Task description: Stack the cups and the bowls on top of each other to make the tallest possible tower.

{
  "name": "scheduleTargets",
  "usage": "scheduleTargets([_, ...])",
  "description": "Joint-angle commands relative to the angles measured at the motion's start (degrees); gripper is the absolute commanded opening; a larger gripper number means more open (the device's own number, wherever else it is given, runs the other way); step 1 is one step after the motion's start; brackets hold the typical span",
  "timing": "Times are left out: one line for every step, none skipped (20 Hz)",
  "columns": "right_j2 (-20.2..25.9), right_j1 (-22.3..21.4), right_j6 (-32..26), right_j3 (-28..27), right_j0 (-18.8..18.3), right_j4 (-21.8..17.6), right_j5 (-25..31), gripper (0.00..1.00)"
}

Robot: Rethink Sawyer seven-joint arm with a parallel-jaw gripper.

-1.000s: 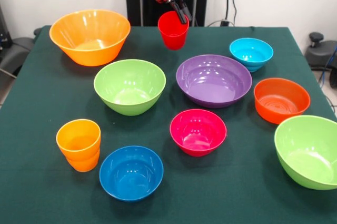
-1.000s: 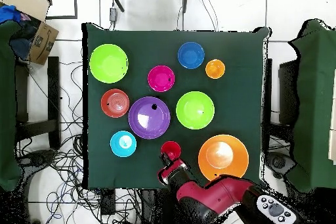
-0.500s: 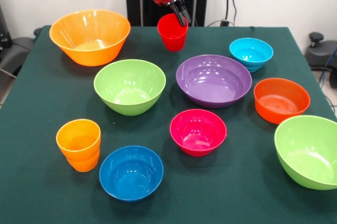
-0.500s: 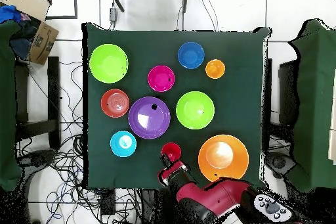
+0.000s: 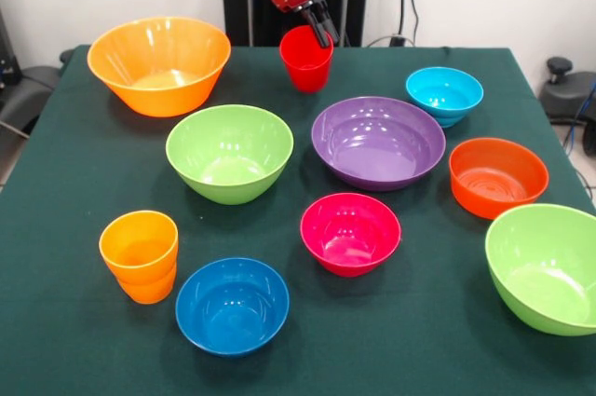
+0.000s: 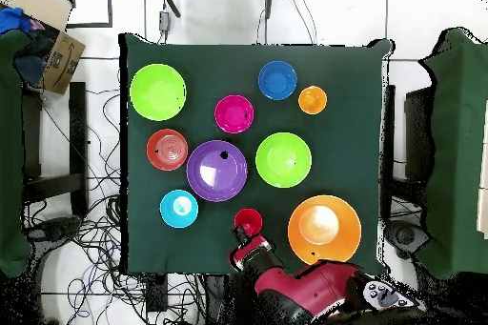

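Observation:
The red cup (image 5: 304, 65) (image 6: 248, 219) hangs just above the green cloth at the table's far edge, between the large yellow-orange bowl (image 5: 158, 65) (image 6: 324, 229) and the purple bowl (image 5: 377, 142) (image 6: 216, 170). My gripper (image 5: 322, 31) (image 6: 246, 234) comes down from above and is shut on the cup's rim. Stacked orange cups (image 5: 139, 254) (image 6: 312, 100) sit beside the dark blue bowl (image 5: 232, 305). Two lime green bowls (image 5: 229, 152) (image 5: 545, 266), a pink bowl (image 5: 350, 232), an orange bowl (image 5: 497, 175) and a light blue bowl (image 5: 444, 94) lie spread apart, each open side up.
The table (image 5: 84, 182) is covered in dark green cloth. A cardboard box (image 6: 52, 40) sits off the table's corner, and cables (image 6: 95, 235) trail over the floor beside it.
The red cup hung tilted in my gripper a second ago. It has come down slightly and now hangs just above the cloth, with my gripper still on its rim.

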Motion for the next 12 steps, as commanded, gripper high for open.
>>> scheduleTargets([-0.9, 1.2, 0.5, -8.0, 3.8, -2.2, -2.4, 0.00])
scheduleTargets([-1.2, 1.1, 0.4, -8.0, 4.0, -2.0, -2.7, 0.00])
scheduleTargets([-1.6, 1.3, 0.2, -8.1, 4.2, -1.7, -3.4, 0.00])
scheduleTargets([-2.0, 1.1, 0.2, -8.1, 4.5, -1.4, -3.9, 0.00])
scheduleTargets([-2.6, 0.9, -0.4, -8.1, 5.0, -0.6, -5.2, 0.00])
scheduleTargets([-2.9, 0.5, -0.4, -7.9, 5.3, -0.1, -5.9, 0.00])
scheduleTargets([-3.4, 0.0, -0.5, -7.7, 5.8, 0.5, -6.7, 0.00])
scheduleTargets([-3.5, -0.8, -0.1, -7.3, 6.1, 0.8, -7.0, 0.00])
scheduleTargets([-3.3, -1.9, 0.6, -6.9, 6.4, 1.1, -7.2, 0.00])
scheduleTargets([-3.2, -2.6, 1.1, -6.5, 6.6, 1.3, -7.5, 0.00])
scheduleTargets([-3.2, -3.1, 1.4, -6.5, 6.8, 1.6, -8.1, 0.00])
scheduleTargets([-3.6, -3.1, 1.0, -6.5, 7.2, 2.1, -9.0, 0.00])
